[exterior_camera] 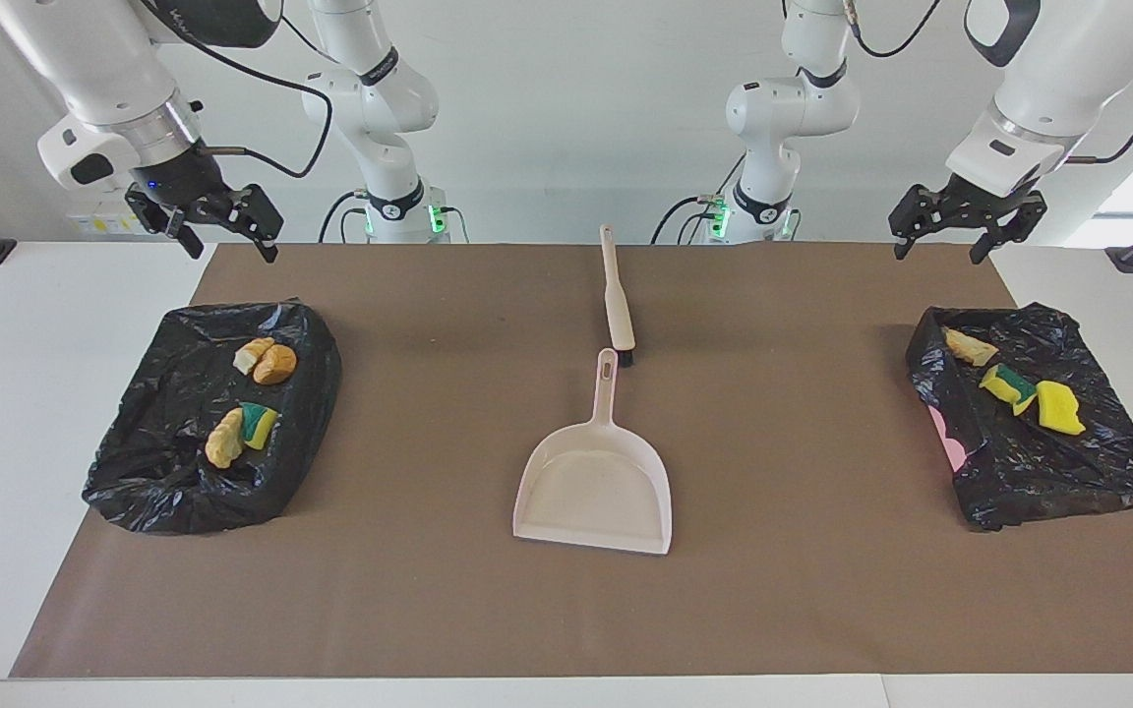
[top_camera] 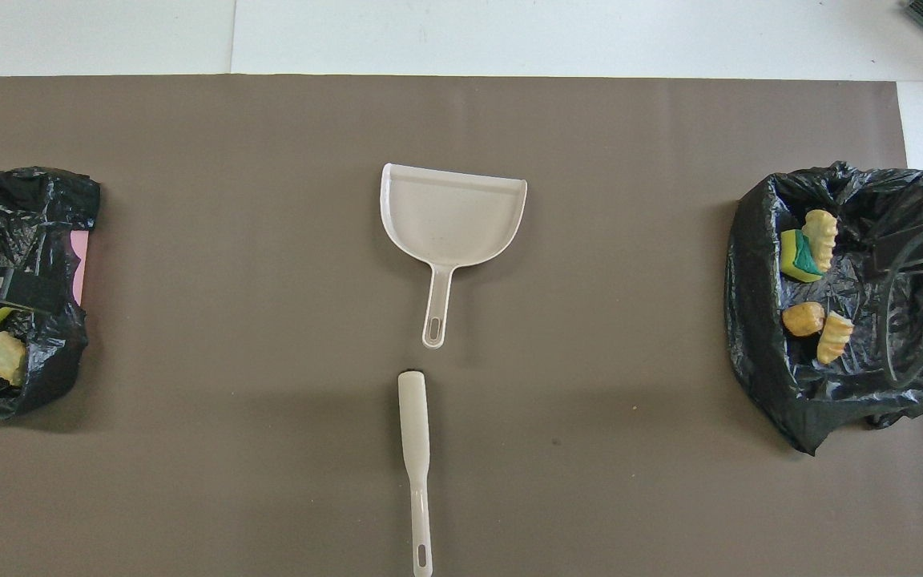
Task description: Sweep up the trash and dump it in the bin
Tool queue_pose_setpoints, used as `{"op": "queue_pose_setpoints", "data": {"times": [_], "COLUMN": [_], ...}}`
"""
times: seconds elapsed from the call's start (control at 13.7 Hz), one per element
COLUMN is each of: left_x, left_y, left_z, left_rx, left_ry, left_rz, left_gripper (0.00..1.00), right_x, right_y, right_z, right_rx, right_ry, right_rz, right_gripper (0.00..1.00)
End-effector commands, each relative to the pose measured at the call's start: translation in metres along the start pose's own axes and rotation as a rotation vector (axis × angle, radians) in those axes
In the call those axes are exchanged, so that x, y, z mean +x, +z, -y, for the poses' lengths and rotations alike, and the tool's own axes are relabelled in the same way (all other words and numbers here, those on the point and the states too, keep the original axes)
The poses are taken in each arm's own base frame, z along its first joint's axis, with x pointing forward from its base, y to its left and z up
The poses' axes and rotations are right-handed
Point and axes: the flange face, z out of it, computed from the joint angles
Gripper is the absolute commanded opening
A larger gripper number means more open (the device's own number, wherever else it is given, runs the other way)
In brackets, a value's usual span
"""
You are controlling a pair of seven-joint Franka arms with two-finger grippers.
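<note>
The trash lies in two black-bag-lined bins. The bin [exterior_camera: 158,487] at the right arm's end holds tan bread lumps [exterior_camera: 268,360] and a yellow-green sponge [exterior_camera: 258,423]. At the left arm's end, the other bin [exterior_camera: 1048,482] holds a bread lump [exterior_camera: 970,346] and two sponge pieces [exterior_camera: 1009,386]. My right gripper [exterior_camera: 235,251] hangs open and empty over the mat's edge, by its bin's robot-side end. My left gripper [exterior_camera: 935,251] hangs open and empty likewise. A beige dustpan [exterior_camera: 596,487] and a brush [exterior_camera: 618,300] lie mid-mat.
A brown mat [top_camera: 630,200] covers the table. The brush [top_camera: 413,433] lies nearer the robots than the dustpan [top_camera: 452,212], head toward the pan's handle. A bit of pink bin wall [exterior_camera: 944,431] shows under one bag. White table borders the mat.
</note>
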Motion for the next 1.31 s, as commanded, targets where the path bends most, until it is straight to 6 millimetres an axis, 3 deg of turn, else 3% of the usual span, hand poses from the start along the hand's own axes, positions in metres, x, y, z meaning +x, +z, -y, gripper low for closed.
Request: {"op": "queue_pose_setpoints", "data": {"times": [0.0,0.58,1.09,1.24], "left_x": [-0.002,0.004,-0.001,-0.002], "left_y": [-0.008,-0.01,-0.025,-0.025], "left_z": [-0.001,-0.002,-0.004,-0.004], "left_rx": [-0.008,-0.094,-0.06,-0.052], "left_ry": [-0.059,-0.125,-0.115,-0.098], "left_rz": [-0.022,-0.076,-0.087,-0.084], "left_gripper": [1.0,1.0,1.0,1.0], "right_x": [-0.003,0.006,0.001,-0.001], "right_y": [-0.001,0.0,-0.013,-0.012], "right_z": [-0.003,-0.002,-0.005,0.003], "right_rx": [-0.004,-0.007,-0.001,-0.001], "right_ry": [0.016,0.013,0.018,0.002], "right_rz": [0.013,-0.021,-0.049,-0.035], "right_gripper": [1.0,1.0,1.0,1.0]}}
